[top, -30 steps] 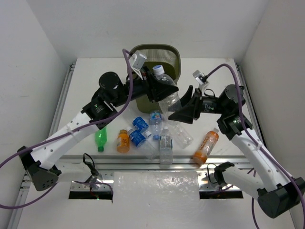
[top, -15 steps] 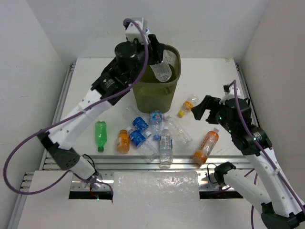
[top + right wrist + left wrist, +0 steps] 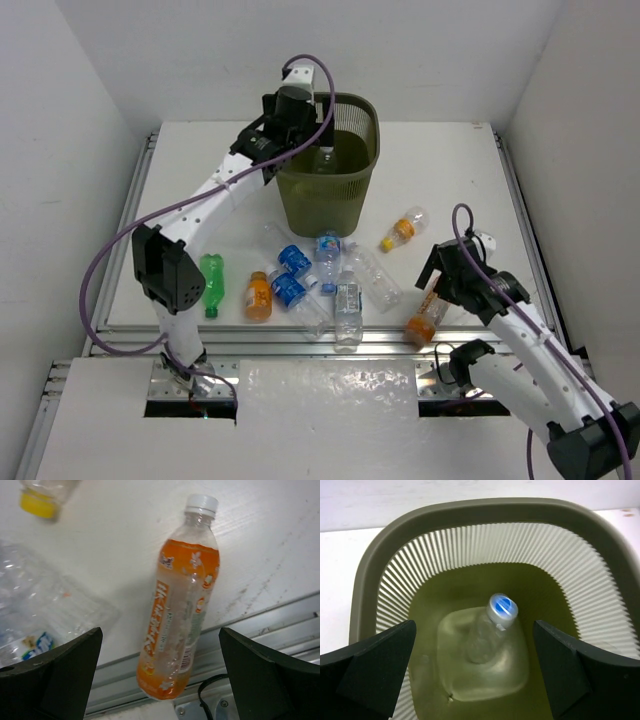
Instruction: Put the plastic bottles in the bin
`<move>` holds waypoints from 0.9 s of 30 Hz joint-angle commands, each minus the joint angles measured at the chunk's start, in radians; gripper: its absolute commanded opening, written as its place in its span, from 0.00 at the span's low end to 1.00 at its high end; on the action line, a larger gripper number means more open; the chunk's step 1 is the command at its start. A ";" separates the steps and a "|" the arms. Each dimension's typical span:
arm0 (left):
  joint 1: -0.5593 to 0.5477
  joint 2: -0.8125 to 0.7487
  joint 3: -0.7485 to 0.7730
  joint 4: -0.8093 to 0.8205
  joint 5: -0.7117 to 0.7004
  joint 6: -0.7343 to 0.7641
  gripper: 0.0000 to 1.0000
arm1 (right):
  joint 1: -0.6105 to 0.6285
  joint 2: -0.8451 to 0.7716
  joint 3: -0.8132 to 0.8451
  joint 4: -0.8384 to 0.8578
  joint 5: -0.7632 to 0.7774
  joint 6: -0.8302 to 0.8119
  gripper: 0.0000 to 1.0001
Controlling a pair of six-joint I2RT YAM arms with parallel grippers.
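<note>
The left tool (image 3: 474, 625) hangs right over the mouth of the bin (image 3: 470, 507), its jaws spread as wide as they go and gripping nothing. Below it, a clear bottle (image 3: 492, 630) with a blue cap rests on the bin floor, leaning cap-up, so one of the task's items is already inside. The height above the rim suits a release: anything let go there falls within the walls, not onto the surface (image 3: 450, 170).

The right tool (image 3: 161, 630) hovers over an orange bottle (image 3: 175, 605) lying on its side near the front edge, its base reaching the metal rail (image 3: 280, 630). These jaws are also fully apart and empty, one on each side of the bottle's body, which looks like a line-up for a grasp across its width.

The other bottles lie on the surface outside the bin: a yellow-capped bottle (image 3: 400, 230) just beyond the orange one, a green bottle (image 3: 210, 283), a second orange one, and several clear ones bunched in front of the bin.
</note>
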 commanded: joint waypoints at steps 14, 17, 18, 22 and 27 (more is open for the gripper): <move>-0.093 -0.655 -0.435 0.052 0.326 -0.159 1.00 | -0.006 0.273 -0.231 0.356 -0.033 0.089 0.40; -0.107 -0.695 -0.539 0.139 0.510 -0.191 1.00 | 0.000 0.169 -0.162 0.323 0.004 -0.015 0.12; -0.112 -0.685 -0.567 0.162 0.600 -0.205 1.00 | 0.002 0.086 -0.139 0.321 -0.002 -0.048 0.10; -0.191 -0.610 -0.566 0.260 0.761 -0.235 1.00 | 0.002 -0.075 -0.013 0.466 -0.248 -0.285 0.08; -0.282 -0.510 -0.457 0.264 0.753 -0.216 1.00 | 0.003 -0.079 0.114 0.682 -1.036 -0.418 0.08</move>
